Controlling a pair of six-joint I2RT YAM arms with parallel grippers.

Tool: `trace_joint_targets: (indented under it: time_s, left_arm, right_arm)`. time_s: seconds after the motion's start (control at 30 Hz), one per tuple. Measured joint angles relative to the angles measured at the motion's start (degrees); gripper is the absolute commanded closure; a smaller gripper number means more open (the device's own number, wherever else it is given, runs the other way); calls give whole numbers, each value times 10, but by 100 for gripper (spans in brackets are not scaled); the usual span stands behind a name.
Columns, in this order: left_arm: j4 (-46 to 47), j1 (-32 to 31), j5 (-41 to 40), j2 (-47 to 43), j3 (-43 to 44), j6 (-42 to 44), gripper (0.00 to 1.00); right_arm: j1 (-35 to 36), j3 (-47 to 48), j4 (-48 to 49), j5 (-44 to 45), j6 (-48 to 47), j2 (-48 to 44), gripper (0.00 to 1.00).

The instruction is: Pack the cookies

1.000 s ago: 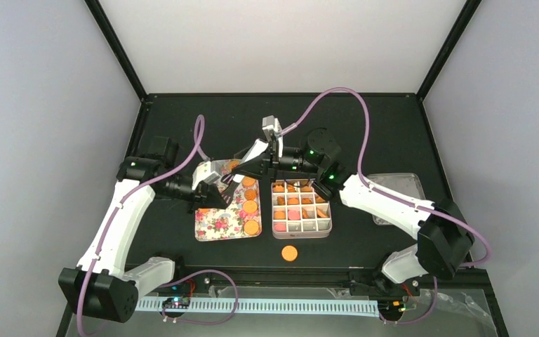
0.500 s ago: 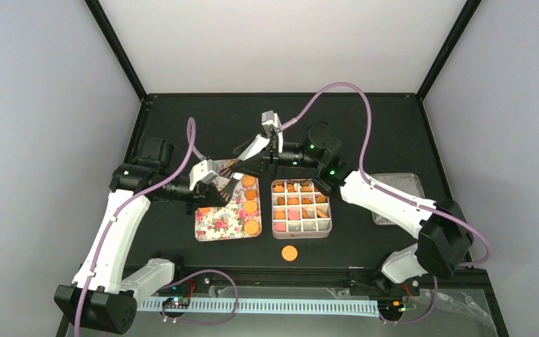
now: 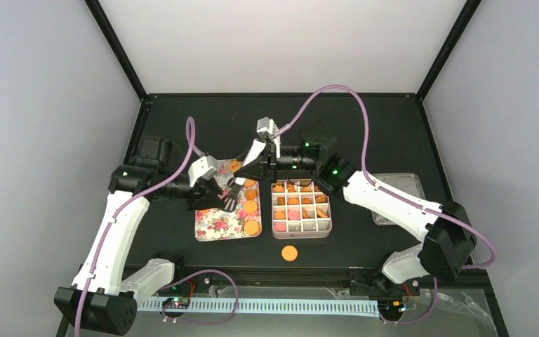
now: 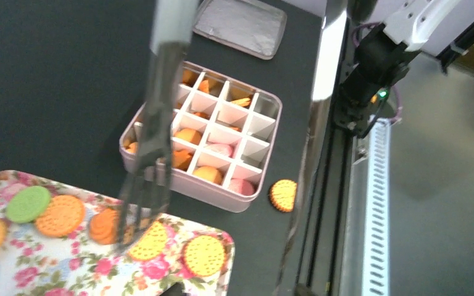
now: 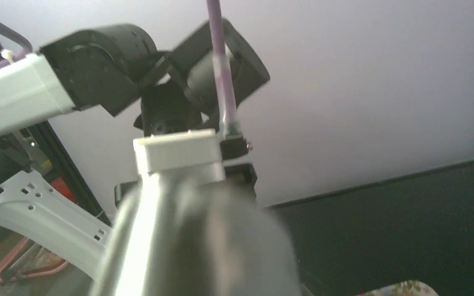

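The right hand (image 3: 244,168) is gripping the upper end of the tongs (image 4: 154,142). That end is filling the foreground of the right wrist view as a silver blur and hiding the fingers there. The tongs are hanging steeply with their two arms standing apart, the forked tip hovering over an orange pile of cookies (image 4: 105,225) on the tray (image 4: 99,274); whether it is touching them I cannot tell. The left hand (image 3: 217,194) is hovering over the tray's 11 o'clock part, just at 8 o'clock of the right hand. It is partly open; whether it is opening or closing I cannot tell. More cookies, mostly orange with a green one (image 4: 28,203), are lying in a row along the tray's 3 o'clock side. The box (image 3: 302,229) is sitting at 3 o'clock of the tray, just apart from it, with orange, brown and pink cookies lying in its cells. A lone cookie (image 3: 290,253) is lying on the worktop (image 3: 365,133) at 6 o'clock of the box. A lid (image 3: 396,191) is lying at 3 o'clock of the box, well apart.
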Motion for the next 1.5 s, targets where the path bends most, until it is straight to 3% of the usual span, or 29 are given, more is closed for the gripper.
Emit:
trace_joint_targets:
  time_s: [0.1, 0.3, 0.63, 0.77, 1.2, 1.5]
  left_arm:
    - [22, 0, -24, -1, 0, -19, 23]
    - [47, 33, -80, -6, -1, -26, 11]
    - [71, 269, -106, 87, -9, 18, 11]
    - [78, 328, -101, 136, 7, 16, 10]
    - [89, 355, -87, 134, 21, 3, 10]
    - [88, 355, -77, 124, 21, -3, 8]
  right_arm:
    - [2, -2, -25, 7, -12, 0, 55]
    - [3, -16, -31, 47, -31, 0, 56]
    - [22, -14, -43, 122, -86, 61, 57]
    - [48, 0, -51, 163, -116, 106, 57]
    - [100, 78, -30, 269, -157, 213, 57]
    - [106, 74, 12, 289, -158, 220, 56]
